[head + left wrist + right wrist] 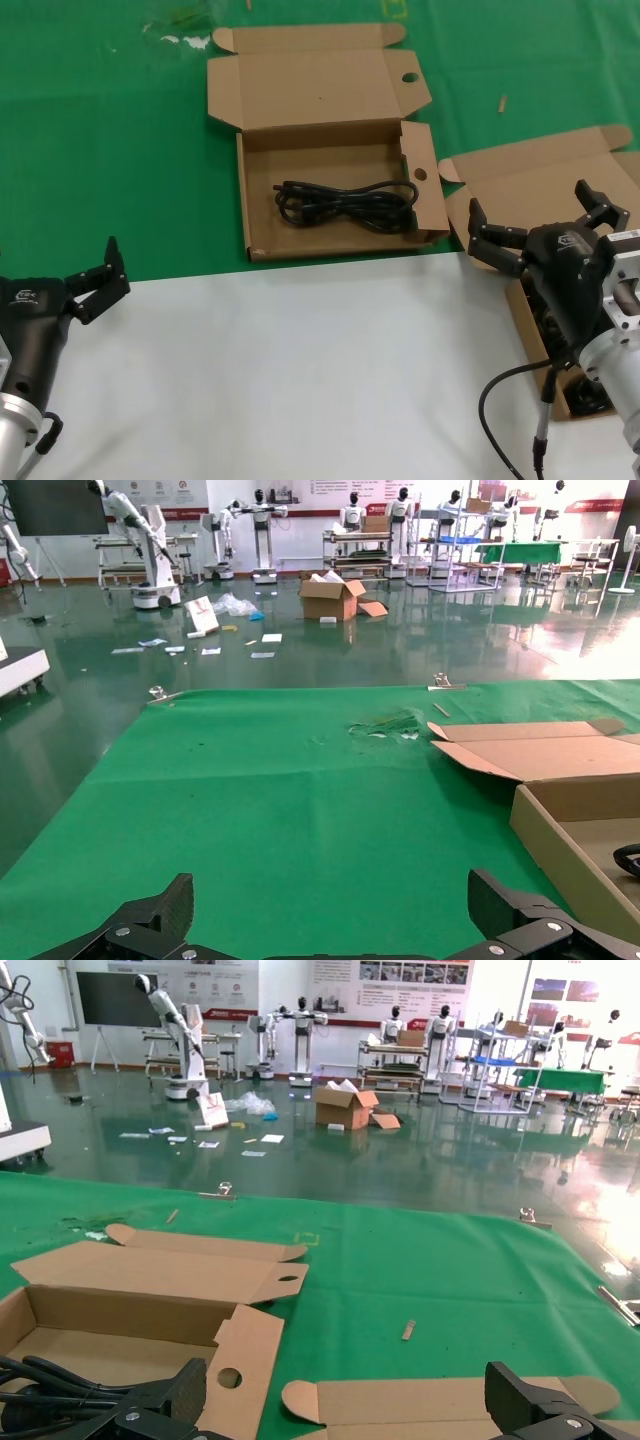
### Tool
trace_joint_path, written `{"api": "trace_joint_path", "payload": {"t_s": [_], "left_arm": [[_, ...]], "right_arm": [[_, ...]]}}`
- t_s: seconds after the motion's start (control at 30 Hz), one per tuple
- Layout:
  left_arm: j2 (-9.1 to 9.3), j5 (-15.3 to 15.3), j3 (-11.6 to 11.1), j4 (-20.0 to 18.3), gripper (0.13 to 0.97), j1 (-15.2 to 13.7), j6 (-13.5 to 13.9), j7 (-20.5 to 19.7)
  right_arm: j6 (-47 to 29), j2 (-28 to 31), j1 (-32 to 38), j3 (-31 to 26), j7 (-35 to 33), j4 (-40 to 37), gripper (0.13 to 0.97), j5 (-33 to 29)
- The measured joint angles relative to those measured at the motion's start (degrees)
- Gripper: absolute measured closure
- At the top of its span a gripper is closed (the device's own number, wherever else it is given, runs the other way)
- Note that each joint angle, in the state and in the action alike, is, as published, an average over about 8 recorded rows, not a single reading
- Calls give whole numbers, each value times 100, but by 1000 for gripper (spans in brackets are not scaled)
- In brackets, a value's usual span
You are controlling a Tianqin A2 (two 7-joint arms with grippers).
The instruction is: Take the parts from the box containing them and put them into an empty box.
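The brown box with round holes [258,200] lies open at the back middle and holds one black coiled cable [345,203]. The plain-flap box [540,180] lies at the right, mostly hidden by my right arm; dark cables [585,398] show inside it beside the arm. My right gripper [528,200] is open and empty above that box's lid. My left gripper [95,270] is open and empty at the near left over the white surface. The right wrist view shows my right gripper [355,1390], the holed box [245,1340], its cable [40,1380] and the plain box's lid [430,1400].
The holed box lies on a green mat [100,150]; a white surface [300,370] covers the near part. The left wrist view shows my left gripper [335,905] over green mat, with the holed box's wall [560,850] beside it. Small scraps [502,102] lie on the mat.
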Motion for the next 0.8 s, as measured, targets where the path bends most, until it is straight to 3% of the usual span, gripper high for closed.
{"api": "trace_joint_path", "payload": {"t_s": [0.8], "left_arm": [[0, 0, 0, 0, 132, 0, 0, 0]], "right_arm": [[0, 0, 0, 0, 0, 0, 129, 0]]}}
